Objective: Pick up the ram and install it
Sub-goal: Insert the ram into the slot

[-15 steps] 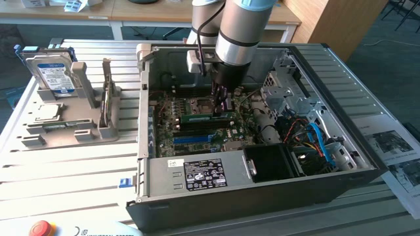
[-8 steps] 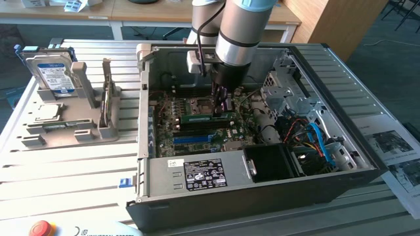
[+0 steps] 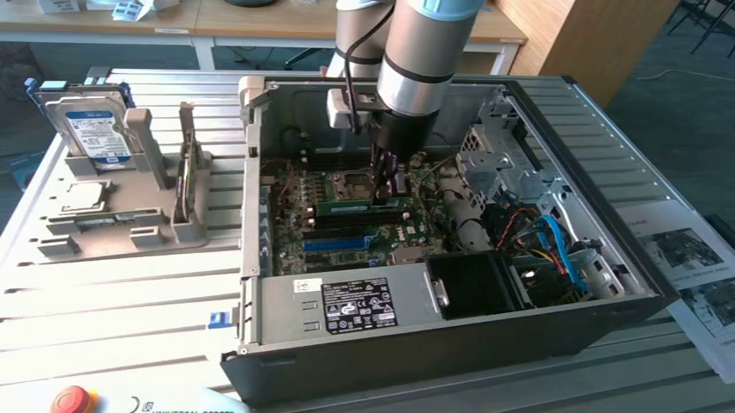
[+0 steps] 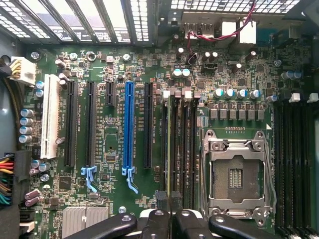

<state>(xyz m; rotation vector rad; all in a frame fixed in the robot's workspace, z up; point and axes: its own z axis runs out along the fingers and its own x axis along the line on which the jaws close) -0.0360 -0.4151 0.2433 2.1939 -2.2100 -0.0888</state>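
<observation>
— Any writing, starting from the exterior view's left?
— The hard drive point(image 3: 89, 120) in the grey stand point(image 3: 115, 232) has a blue-and-white label, too small to read. Along the bottom edge, beside the red stop button point(image 3: 71, 400), the lettering point(image 3: 172, 404) reads "UNIVERSAL ROBOTS". The black label point(image 3: 356, 305) on the power supply point(image 3: 287, 301) of the open computer case point(image 3: 460, 344) is unreadable, as are the printed sheets point(image 3: 694, 267) at the right.
— And the gripper?
— The gripper point(image 3: 391, 194) is down inside the case, its fingers point(image 4: 155, 221) clamped nearly together on the ram point(image 3: 350, 206). The ram stands on edge among the black memory slots point(image 4: 187, 149), beside the open processor socket point(image 4: 234, 174).
</observation>
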